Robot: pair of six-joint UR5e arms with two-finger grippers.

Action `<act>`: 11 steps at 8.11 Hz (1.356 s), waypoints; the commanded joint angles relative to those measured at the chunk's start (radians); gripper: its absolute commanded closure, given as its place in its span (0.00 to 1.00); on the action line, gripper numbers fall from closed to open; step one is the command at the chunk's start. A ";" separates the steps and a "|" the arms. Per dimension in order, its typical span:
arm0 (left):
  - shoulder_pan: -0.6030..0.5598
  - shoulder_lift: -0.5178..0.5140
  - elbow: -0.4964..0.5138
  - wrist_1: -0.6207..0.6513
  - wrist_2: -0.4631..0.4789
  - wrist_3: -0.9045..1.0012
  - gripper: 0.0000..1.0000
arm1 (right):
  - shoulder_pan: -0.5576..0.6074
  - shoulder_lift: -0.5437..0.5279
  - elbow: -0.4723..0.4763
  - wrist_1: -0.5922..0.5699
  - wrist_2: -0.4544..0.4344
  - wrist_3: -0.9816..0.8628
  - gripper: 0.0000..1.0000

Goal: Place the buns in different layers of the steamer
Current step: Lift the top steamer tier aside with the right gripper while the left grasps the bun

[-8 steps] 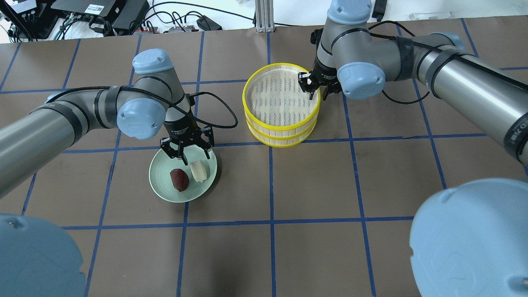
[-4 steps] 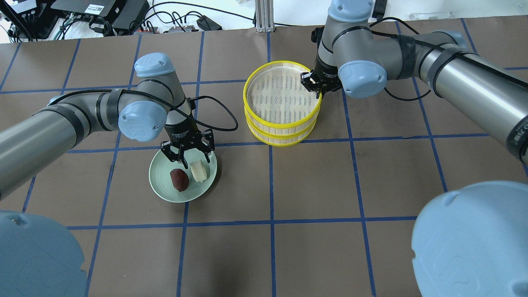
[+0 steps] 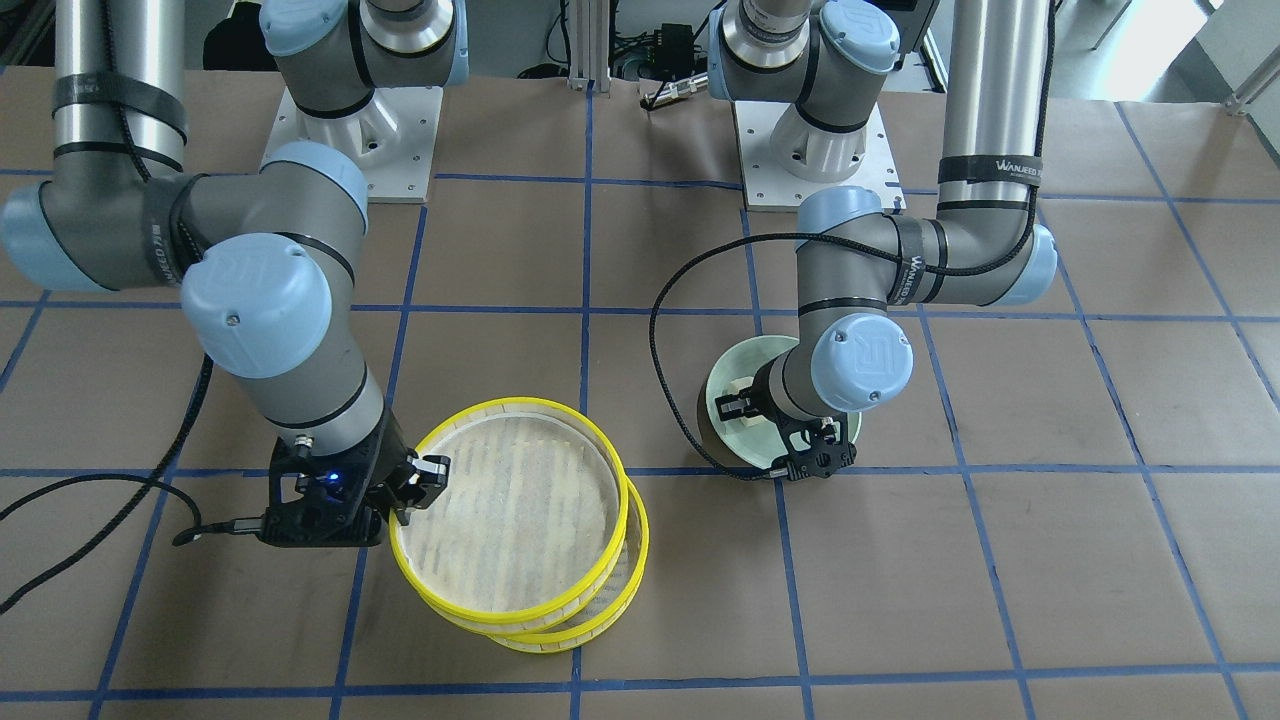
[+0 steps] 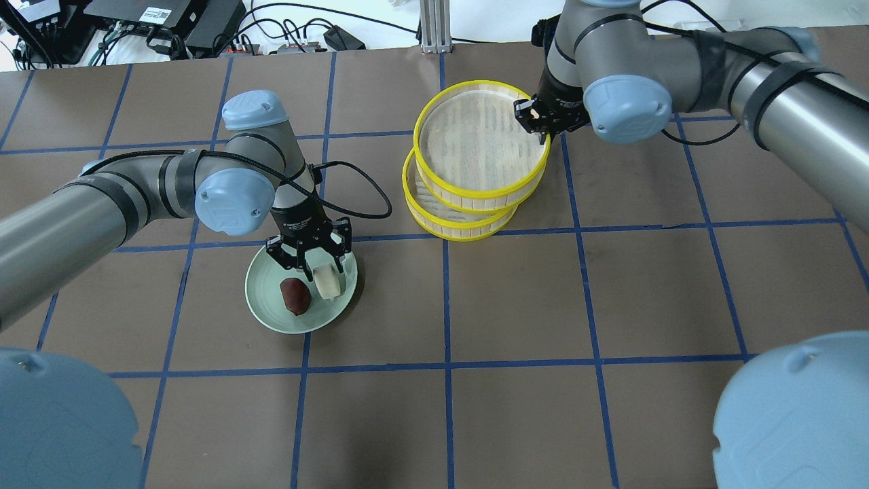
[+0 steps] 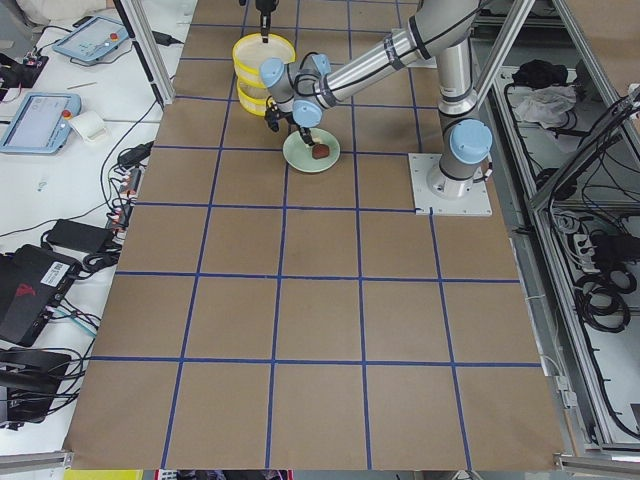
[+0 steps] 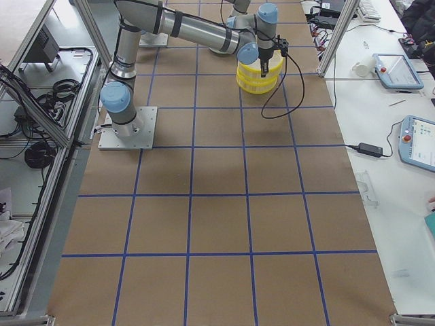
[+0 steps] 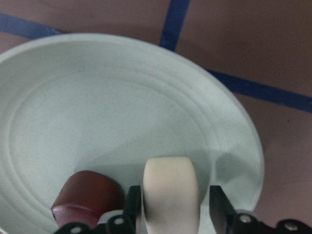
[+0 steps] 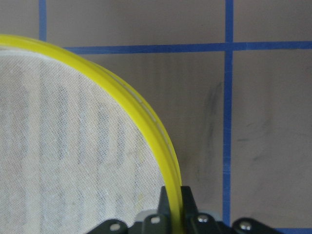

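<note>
The cream-white bun [image 4: 328, 282] and the reddish-brown bun [image 4: 294, 297] lie side by side on the pale green plate [image 4: 271, 316]. My left gripper [image 4: 319, 265] is open and low over the plate. In the left wrist view its fingers [image 7: 220, 207] stand on either side of the cream bun [image 7: 170, 190], with the brown bun [image 7: 85, 195] to the left. My right gripper [image 4: 540, 129] is shut on the yellow rim of the upper steamer layer [image 4: 475, 197]. It holds that layer raised and offset from the lower layer [image 4: 448, 231]. The right wrist view shows the rim [image 8: 146, 122] pinched between the jaws.
The brown table has a blue tape grid. Cables and electronics [image 4: 163, 20] lie along the far edge, and a metal post [image 4: 431, 27] stands behind the steamer. A black cable [image 4: 366, 197] loops from the left wrist, between the plate and the steamer.
My right gripper has closed on the upper layer's rim and lifted it up and to the right, off the lower layer. My left gripper has stayed at about the same height around the cream bun.
</note>
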 commanded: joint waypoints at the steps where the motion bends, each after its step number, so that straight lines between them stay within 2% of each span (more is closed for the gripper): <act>1: 0.001 0.000 0.005 0.000 -0.006 0.000 0.57 | -0.133 -0.058 -0.002 0.078 0.002 -0.196 1.00; 3: 0.001 -0.001 0.005 0.000 -0.001 0.002 0.57 | -0.221 -0.099 -0.002 0.132 0.000 -0.327 1.00; 4: 0.001 -0.003 0.011 0.001 -0.003 0.002 0.93 | -0.247 -0.122 -0.002 0.167 0.000 -0.345 1.00; 5: 0.001 0.000 0.022 0.003 -0.001 0.002 1.00 | -0.254 -0.136 -0.008 0.179 -0.019 -0.373 1.00; 9: 0.002 0.058 0.092 -0.017 0.012 -0.041 1.00 | -0.254 -0.125 -0.008 0.187 -0.041 -0.387 1.00; 11: -0.001 0.109 0.190 -0.023 0.002 -0.084 1.00 | -0.254 -0.125 -0.008 0.187 -0.040 -0.387 1.00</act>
